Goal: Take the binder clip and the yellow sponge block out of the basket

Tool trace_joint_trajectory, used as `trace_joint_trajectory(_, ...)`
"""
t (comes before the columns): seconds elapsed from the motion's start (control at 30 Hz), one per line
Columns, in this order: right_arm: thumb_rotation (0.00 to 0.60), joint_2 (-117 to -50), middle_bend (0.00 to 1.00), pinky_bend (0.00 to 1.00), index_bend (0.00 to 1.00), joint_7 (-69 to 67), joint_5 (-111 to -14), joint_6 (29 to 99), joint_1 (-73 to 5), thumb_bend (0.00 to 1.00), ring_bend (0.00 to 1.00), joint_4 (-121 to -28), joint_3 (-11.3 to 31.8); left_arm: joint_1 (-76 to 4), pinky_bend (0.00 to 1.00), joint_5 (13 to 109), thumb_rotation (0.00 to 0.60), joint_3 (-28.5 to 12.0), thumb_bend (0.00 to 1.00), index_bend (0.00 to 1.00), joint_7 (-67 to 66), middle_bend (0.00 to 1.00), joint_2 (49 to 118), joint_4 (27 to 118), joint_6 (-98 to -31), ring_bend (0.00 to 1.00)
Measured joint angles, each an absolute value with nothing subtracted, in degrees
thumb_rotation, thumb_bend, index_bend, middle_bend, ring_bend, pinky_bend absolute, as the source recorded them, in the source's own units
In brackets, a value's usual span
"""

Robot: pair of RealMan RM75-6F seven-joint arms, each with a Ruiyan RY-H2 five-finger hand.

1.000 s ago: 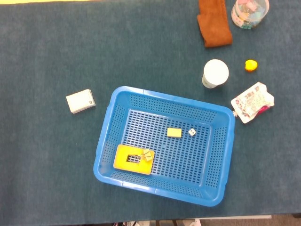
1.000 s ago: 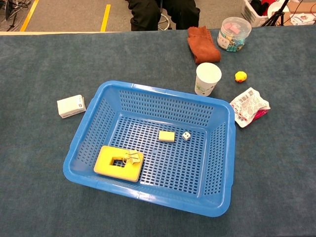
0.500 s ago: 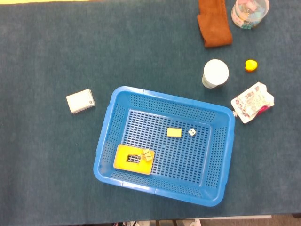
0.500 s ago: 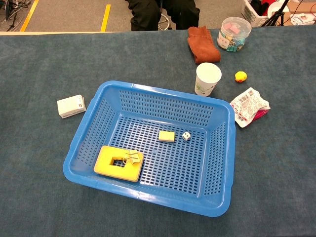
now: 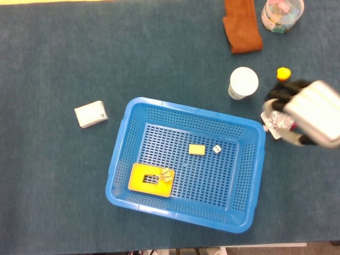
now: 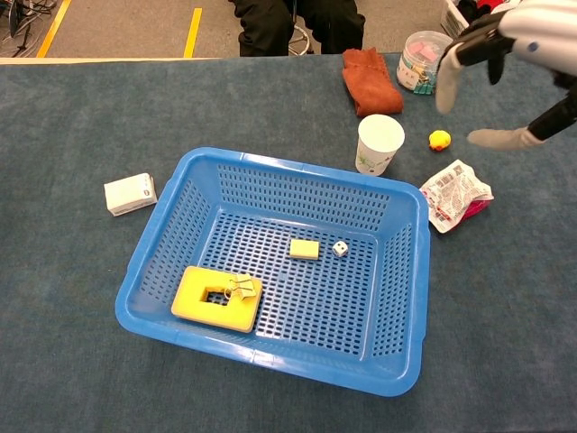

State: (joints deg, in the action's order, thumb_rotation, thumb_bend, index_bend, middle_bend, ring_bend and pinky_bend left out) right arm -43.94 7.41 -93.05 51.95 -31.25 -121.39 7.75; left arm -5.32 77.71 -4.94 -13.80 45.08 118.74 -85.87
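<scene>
The right hand (image 5: pixel 305 111) is smeared with blur in the head view and runs off the right edge; it covers most of the snack packet (image 5: pixel 276 121) just right of the basket (image 5: pixel 119 154). In the chest view the same hand (image 6: pixel 505 41) is cut by the top and right edges. The clear jar (image 5: pixel 281 13), far beyond the basket, is clipped by the top edge. The die (image 6: pixel 340 248) inside the basket is too small to read.

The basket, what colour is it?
Blue, with slotted walls and floor; the basket shows best in the chest view.
</scene>
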Motion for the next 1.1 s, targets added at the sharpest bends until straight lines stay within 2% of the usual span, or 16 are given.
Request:
trace_joint_trajectory(0.2,0.600,-48.6,0.37,0.44,0.45,8.3,-92.1,41.4,-39.0,0.14,0.27,-122.3,8.4,-4.5,0.12,77.8,0.600,-4.8,0.17,0.28,-13.9,0.22,45.1,119.2,-87.3,0.13)
trace_joint_trajectory(0.4,0.600,-56.4,0.37,0.44,0.45,12.6,-89.1,36.2,-44.7,0.09,0.27,-120.9,8.8,-3.5,0.12,78.7,0.600,-4.4,0.17,0.28,-14.0,0.22,44.9,120.0,-88.8,0.13)
trace_joint_trajectory(0.73,0.600,-70.9,0.36,0.44,0.45,27.5,-77.5,33.9,-50.3,0.09,0.27,-115.0,7.9,-3.1,0.12,79.2,0.600,-4.1,0.17,0.28,-13.3,0.22,44.4,120.2,-88.9,0.13)
trace_joint_trajectory(1.1,0.600,-82.9,0.36,0.44,0.45,42.7,-64.8,37.1,-56.5,0.09,0.26,-110.4,3.6,-2.0,0.12,79.4,0.600,-3.8,0.17,0.28,-11.7,0.21,43.7,119.4,-89.8,0.13)
